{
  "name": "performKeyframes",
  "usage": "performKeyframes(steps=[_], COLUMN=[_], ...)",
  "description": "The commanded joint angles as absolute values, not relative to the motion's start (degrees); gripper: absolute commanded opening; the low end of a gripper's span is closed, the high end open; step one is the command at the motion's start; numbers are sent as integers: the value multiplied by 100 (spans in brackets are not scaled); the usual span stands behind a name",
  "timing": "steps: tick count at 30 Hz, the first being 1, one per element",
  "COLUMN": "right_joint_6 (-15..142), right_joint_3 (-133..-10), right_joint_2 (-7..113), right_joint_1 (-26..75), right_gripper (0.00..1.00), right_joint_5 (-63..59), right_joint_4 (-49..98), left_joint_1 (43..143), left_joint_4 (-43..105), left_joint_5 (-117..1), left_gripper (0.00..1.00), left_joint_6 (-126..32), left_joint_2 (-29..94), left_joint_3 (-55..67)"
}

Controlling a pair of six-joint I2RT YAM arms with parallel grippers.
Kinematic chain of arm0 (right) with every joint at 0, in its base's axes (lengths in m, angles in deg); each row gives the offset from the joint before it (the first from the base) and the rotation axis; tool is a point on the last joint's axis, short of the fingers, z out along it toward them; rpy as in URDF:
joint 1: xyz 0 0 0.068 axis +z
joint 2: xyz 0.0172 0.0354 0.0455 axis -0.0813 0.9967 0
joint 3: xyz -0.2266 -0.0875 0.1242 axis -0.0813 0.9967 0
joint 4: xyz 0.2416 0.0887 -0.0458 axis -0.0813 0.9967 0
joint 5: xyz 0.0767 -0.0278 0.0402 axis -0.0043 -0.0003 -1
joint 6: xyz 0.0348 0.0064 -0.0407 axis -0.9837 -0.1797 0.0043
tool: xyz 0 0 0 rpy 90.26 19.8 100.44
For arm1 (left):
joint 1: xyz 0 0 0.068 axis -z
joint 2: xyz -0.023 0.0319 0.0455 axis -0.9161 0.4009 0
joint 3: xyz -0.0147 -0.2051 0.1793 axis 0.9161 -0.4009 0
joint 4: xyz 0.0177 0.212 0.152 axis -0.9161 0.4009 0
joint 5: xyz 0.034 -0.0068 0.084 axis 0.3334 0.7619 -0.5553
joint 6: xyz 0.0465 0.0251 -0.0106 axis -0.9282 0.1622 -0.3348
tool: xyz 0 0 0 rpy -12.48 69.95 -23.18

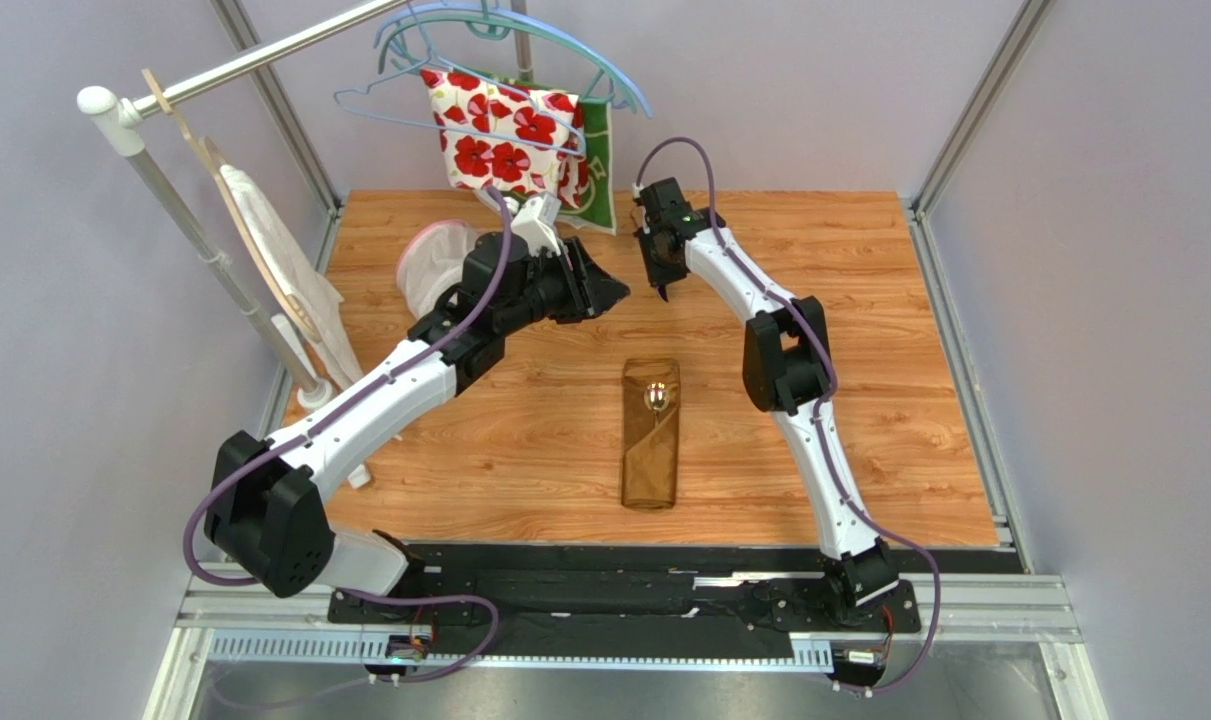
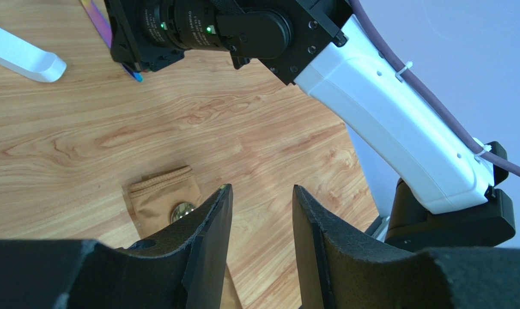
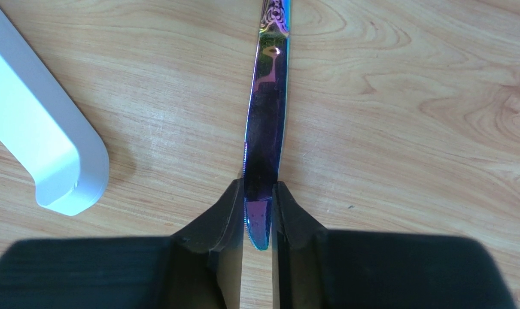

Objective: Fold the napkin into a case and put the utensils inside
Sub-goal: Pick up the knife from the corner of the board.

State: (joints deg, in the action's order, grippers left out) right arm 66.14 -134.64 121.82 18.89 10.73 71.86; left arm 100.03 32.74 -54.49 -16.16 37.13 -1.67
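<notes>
Top external: case (image 1: 652, 443) folded, spoon (image 1: 655, 395) inside; right hand (image 3: 259, 192) clamps the knife (image 3: 267, 116), not yet inserted; left hand (image 2: 261, 201) spread, empty.

The case (image 1: 650, 435) is shiny golden-brown; the spoon (image 1: 655, 395) has a gold bowl; the knife (image 3: 265, 148) shimmers purple, blue and green; the table (image 1: 491, 435) shows orange-brown wood grain; the hanging cloth (image 1: 506, 128) is white with red flowers.
</notes>
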Motion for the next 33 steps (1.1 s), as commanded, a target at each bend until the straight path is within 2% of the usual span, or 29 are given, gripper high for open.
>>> performKeyframes(steps=[1, 9, 16, 19, 20, 22, 23, 26, 30, 33], right_joint_6=[6693, 6306, 5866, 5586, 5550, 5374, 5357, 5418, 5628, 5830], right_joint_3=[-13082, -10957, -7427, -6650, -6317, -6130, -6129, -6452, -7662, -8473], right_joint_2=[12478, 11398, 9694, 8719, 8273, 7822, 7646, 7223, 7555, 8345], right_joint_1=[1863, 1898, 2074, 2197, 2240, 2250, 2241, 2206, 2057, 1942], right_gripper=[9, 5, 6, 13, 23, 33, 45, 62, 67, 68], right_joint_5=[1158, 1360, 1325, 1281, 1211, 1237, 1272, 1578, 1773, 1931], right_joint_4=[8655, 8516, 7584, 7259, 7171, 7100, 7013, 6924, 6520, 6511], left_joint_1=[10020, 10020, 10020, 10020, 10020, 10029, 10029, 10029, 10020, 10029], left_joint_4=[3060, 3095, 3077, 3051, 3025, 3016, 3007, 2998, 2990, 2998], left_joint_5=[-5352, -5290, -5220, -5176, -5176, -5176, -5176, -5193, -5229, -5211], left_gripper=[48, 48, 48, 48, 48, 48, 48, 48, 48, 48], left_joint_6=[-1630, -1657, -1639, -1613, -1613, -1613, -1604, -1604, -1613, -1622], left_joint_2=[3501, 3519, 3422, 3352, 3334, 3299, 3273, 3255, 3229, 3220], left_joint_3=[-156, -226, -252, -287, -314, -340, -375, -402, -410, -402])
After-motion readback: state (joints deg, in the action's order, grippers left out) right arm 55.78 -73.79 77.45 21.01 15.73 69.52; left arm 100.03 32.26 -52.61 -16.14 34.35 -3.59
